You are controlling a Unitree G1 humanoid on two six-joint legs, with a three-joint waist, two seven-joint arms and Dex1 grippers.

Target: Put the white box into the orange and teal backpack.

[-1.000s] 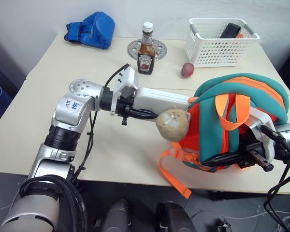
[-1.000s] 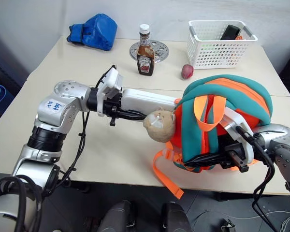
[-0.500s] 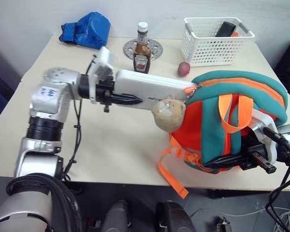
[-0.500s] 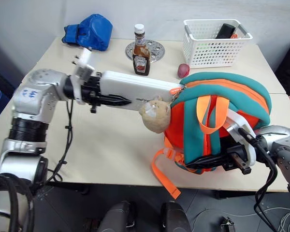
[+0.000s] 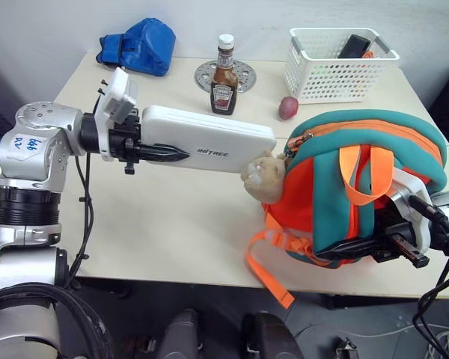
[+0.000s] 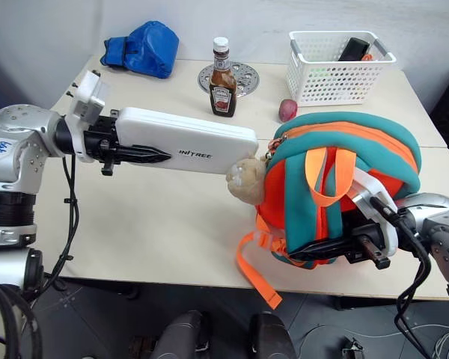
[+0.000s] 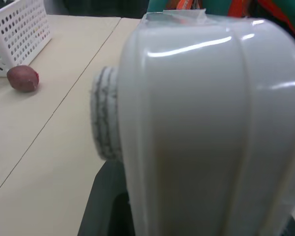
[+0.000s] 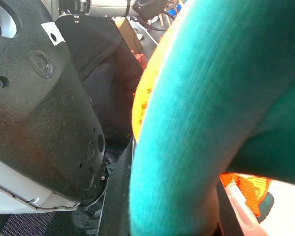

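1. Left gripper (image 5: 161, 152) of mine is clamped on one end of the white box (image 5: 209, 139), holding it level above the table (image 5: 172, 217), its free end just beside the backpack (image 5: 359, 187).
2. Right gripper (image 5: 393, 243) of mine is shut on the teal edge at the backpack's near side, steadying it.
3. Beside the backpack's opening hangs a plush charm (image 5: 263, 178), right under the box's tip.
4. I judge the step as lining up for insertion; the box is still fully outside.
5. Next, I should aim the box at the zipper gap, above the charm, and push along its length.
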